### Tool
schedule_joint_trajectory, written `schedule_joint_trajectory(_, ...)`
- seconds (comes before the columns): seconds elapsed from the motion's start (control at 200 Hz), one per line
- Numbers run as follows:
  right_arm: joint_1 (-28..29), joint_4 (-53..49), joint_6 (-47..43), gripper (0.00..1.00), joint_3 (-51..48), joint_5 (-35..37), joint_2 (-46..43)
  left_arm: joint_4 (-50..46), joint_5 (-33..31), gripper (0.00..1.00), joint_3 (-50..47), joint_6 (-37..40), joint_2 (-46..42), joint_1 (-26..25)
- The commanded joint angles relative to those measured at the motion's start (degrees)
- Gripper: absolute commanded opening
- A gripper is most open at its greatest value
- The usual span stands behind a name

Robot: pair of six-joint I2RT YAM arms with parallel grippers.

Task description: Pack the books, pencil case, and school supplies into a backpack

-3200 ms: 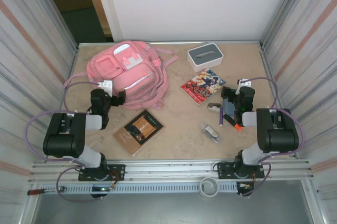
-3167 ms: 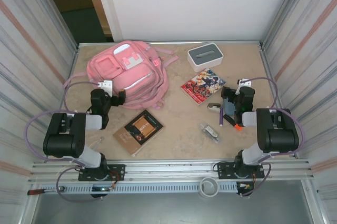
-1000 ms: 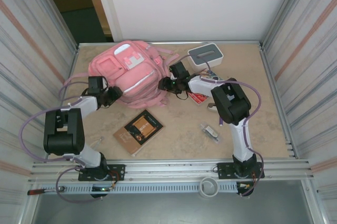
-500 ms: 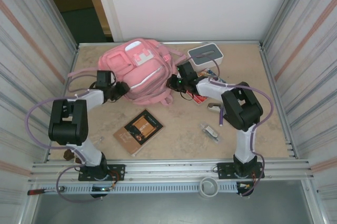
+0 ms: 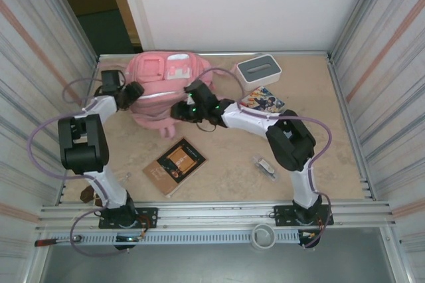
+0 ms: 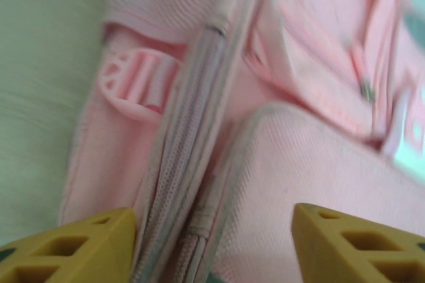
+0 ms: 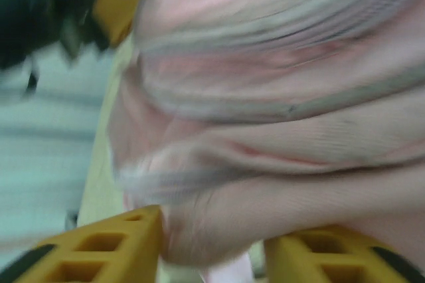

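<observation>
— Left gripper (image 5: 129, 90) first, seen from above: where does it sit?

— Against the left flank of the pink backpack (image 5: 163, 87), which stands at the far left of the beige table (image 5: 319, 137), close to the back edge. The right gripper (image 5: 179, 111) is at the backpack's near edge, with its arm stretched across the middle of the table.

— And the room around them?

— Ribbed metal walls (image 5: 46, 64) run down both sides, and a white wall (image 5: 252, 4) closes the back beside a dark doorway (image 5: 99, 4). The brown book (image 5: 174, 167) lies flat towards the front, just in front of the backpack's strap. The cartoon book (image 5: 264, 100) is partly under the right arm, near the white box (image 5: 259, 70). A clear packet (image 5: 265, 165) lies to the right of the brown book. Bare tabletop runs along the right side up to the wall, while the backpack's own corner is set in from the left wall.

— The left wrist view?

— It is blurred. The yellow fingertips (image 6: 66, 243) are spread wide, astride a white-lined zip seam (image 6: 199, 130) on the backpack. A pink strap loop (image 6: 133, 87) lies left of the seam, and pale table shows at the left edge. I cannot tell whether the pads press into the cloth.

— The right wrist view?

— Also blurred. The yellow fingers (image 7: 126, 243) are on either side of a bunched fold of pink fabric that fills the gap between them. A dark shape at the top left is too smeared to name.
</observation>
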Motion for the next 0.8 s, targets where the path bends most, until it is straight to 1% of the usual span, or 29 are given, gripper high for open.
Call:
schedule_joint_trajectory(0.0,0.5,-5.4,-9.6,0.53,1.6,-3.3,-4.8,-3.6,-3.9,0.70,0.7,0.9,-5.6,1.8)
schedule_joint_trajectory(0.04,-1.1,-6.4,-11.3,0.57,-0.3,-1.7,-6.9,-4.0,-6.3,0.73,0.1,1.4,-7.4,1.8)
schedule_joint_trajectory(0.085,-3.6,-6.7,-12.0,0.60,-2.6,-1.1,-8.9,-4.0,-7.5,0.74,-0.9,1.9,-9.3,1.4)
schedule_joint_trajectory(0.18,-9.4,-5.9,-10.9,0.66,-5.6,-1.3,-10.1,-3.8,-9.1,0.77,-3.7,2.7,-12.8,-1.5)
schedule_joint_trajectory(0.24,-12.1,-5.8,-10.2,0.70,-5.7,-0.2,-9.0,-3.5,-10.0,0.80,-5.2,3.8,-14.3,-4.9)
schedule_joint_trajectory(0.311,-15.0,-6.1,-8.1,0.74,-4.6,1.0,-6.6,-4.0,-10.0,0.81,-5.4,6.9,-14.7,-10.4)
schedule_joint_trajectory(0.381,-17.5,-5.3,-5.8,0.74,-3.3,0.7,-3.5,-6.6,-10.6,0.81,-3.6,10.8,-13.0,-16.3)
schedule_joint_trajectory(0.451,-19.2,-3.2,-4.5,0.74,-2.0,0.2,-0.9,-10.0,-12.8,0.81,-1.0,14.9,-10.0,-21.8)
schedule_joint_trajectory(0.541,-20.4,-2.9,-4.2,0.74,2.3,0.1,4.0,-15.3,-18.6,0.81,3.0,19.3,-5.3,-27.1)
schedule_joint_trajectory(0.626,-21.1,-4.0,-4.3,0.74,8.2,-0.6,9.4,-18.8,-23.1,0.81,5.5,20.9,-2.0,-29.8)
schedule_joint_trajectory(0.711,-21.3,-5.5,-4.4,0.74,14.2,-1.3,15.2,-19.9,-23.7,0.80,5.8,21.0,-0.9,-30.6)
schedule_joint_trajectory(0.797,-21.3,-6.7,-4.3,0.74,20.8,-2.5,20.5,-20.0,-23.7,0.80,4.5,20.9,-1.9,-30.7)
